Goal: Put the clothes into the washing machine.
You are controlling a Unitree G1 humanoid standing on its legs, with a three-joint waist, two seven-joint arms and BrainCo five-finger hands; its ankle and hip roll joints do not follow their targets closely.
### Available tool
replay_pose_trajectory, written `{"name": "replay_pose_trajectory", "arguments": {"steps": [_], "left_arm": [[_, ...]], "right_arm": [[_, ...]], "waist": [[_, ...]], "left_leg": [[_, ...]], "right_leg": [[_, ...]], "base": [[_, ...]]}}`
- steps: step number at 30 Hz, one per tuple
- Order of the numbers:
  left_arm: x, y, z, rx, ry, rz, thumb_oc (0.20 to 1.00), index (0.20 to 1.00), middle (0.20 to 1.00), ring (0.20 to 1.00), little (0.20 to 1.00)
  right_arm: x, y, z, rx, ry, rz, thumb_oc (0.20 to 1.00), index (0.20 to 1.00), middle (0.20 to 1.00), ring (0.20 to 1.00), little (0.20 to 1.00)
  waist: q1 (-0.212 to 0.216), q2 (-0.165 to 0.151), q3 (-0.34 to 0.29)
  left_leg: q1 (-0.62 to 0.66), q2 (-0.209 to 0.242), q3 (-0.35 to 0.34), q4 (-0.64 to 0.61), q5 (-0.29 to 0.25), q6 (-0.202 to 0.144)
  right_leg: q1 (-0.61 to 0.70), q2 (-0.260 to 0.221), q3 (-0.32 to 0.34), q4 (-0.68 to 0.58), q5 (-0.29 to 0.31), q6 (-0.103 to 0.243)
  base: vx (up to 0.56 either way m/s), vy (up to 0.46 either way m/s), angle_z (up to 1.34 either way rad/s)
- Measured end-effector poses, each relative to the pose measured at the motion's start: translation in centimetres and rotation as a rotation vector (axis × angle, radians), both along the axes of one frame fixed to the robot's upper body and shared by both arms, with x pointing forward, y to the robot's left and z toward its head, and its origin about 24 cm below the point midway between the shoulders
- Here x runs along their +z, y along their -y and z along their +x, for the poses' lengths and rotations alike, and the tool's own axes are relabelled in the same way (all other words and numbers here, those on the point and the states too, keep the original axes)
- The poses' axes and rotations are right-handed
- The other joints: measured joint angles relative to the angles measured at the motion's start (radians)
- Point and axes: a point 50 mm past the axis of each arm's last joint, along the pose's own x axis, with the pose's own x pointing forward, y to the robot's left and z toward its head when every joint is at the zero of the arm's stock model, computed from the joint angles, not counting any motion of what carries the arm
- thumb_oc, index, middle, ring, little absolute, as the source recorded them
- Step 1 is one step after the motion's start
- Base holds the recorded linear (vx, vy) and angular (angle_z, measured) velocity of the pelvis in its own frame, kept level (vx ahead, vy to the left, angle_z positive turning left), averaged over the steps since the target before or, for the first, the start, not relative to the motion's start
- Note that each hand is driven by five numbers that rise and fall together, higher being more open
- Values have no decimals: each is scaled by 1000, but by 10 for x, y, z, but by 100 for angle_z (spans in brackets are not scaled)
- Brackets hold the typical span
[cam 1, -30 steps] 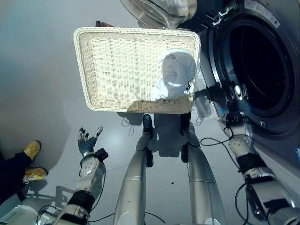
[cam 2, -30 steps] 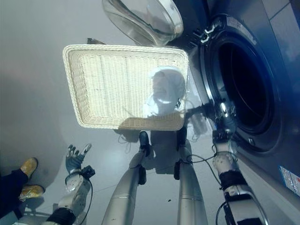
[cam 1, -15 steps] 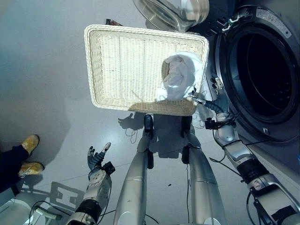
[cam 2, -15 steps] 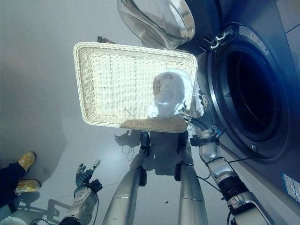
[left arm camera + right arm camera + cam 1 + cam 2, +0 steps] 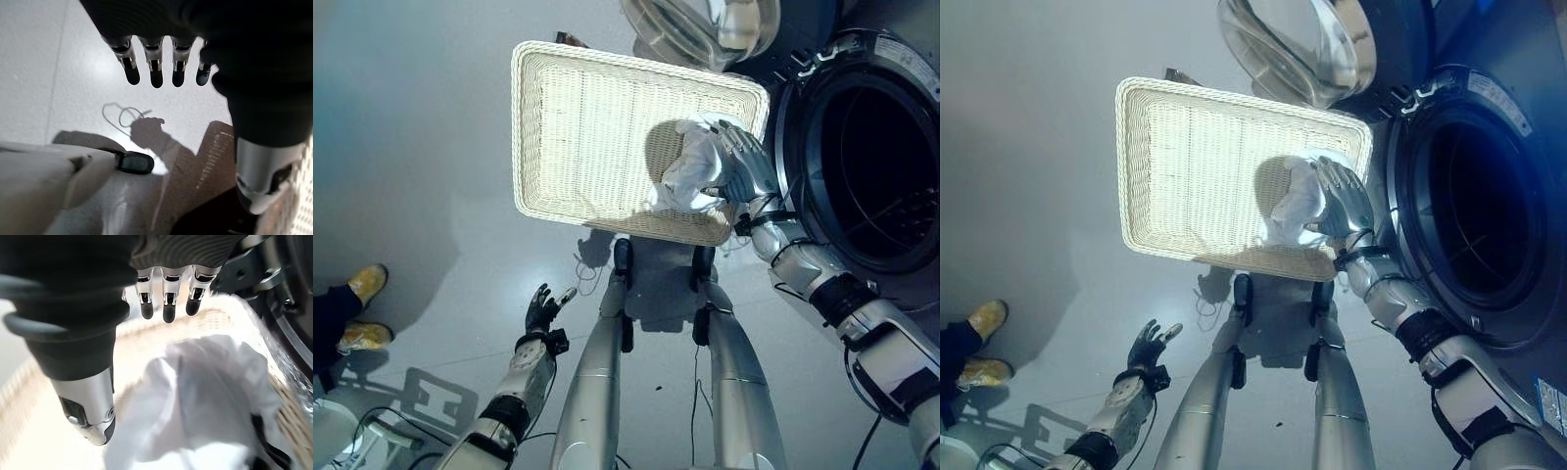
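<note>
Right arm reaches up-left from lower right; right hand (image 5: 739,168) poised over basket (image 5: 568,127) corner nearest washing machine (image 5: 876,157). White cloth (image 5: 690,176) bunched in that corner, directly under palm. Right wrist view: fingers (image 5: 167,303) extended and spread, thumb apart, nothing grasped; contact with cloth unclear. Washer drum (image 5: 1474,220) dark, door (image 5: 1298,44) swung wide past basket's far edge. Left hand (image 5: 543,308) low over floor (image 5: 411,147), fingers splayed, holding nothing. Person's yellow shoes (image 5: 362,294) at floor's left edge.
</note>
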Motion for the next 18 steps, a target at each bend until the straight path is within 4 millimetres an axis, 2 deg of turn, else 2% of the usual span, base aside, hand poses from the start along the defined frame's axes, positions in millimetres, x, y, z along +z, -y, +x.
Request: {"name": "replay_pose_trajectory", "arguments": {"steps": [3,5,8,18], "left_arm": [[3,-1,4,-12,0,19,1000,1000,1000,1000,1000],[2,-5,4,-14,-16,36,1000,1000,1000,1000,1000],[1,-10,3,-15,-37,57,1000,1000,1000,1000,1000],[6,-9,6,-65,-38,114,1000,1000,1000,1000,1000]], "right_arm": [[-6,4,7,-59,-64,-81,1000,1000,1000,1000,1000],[-15,11,17,-157,-197,-179,1000,1000,1000,1000,1000],[-21,19,21,-223,-308,-205,1000,1000,1000,1000,1000],[-10,15,34,-360,-502,-296,1000,1000,1000,1000,1000]], "waist": [[19,0,0],[27,0,0],[53,0,0],[60,1,-2]], "left_leg": [[-1,-1,-20,-12,12,-2],[-2,-1,-38,-23,16,-9],[-3,-1,-52,-38,28,-13],[-17,-1,-96,-49,45,-23]], "right_leg": [[5,2,-5,-1,-6,4],[8,1,-19,0,-13,10],[8,3,-23,0,-16,10],[8,2,-53,10,-30,6]], "base": [[15,-38,19],[27,-47,19],[18,-45,13],[13,-56,10]]}}
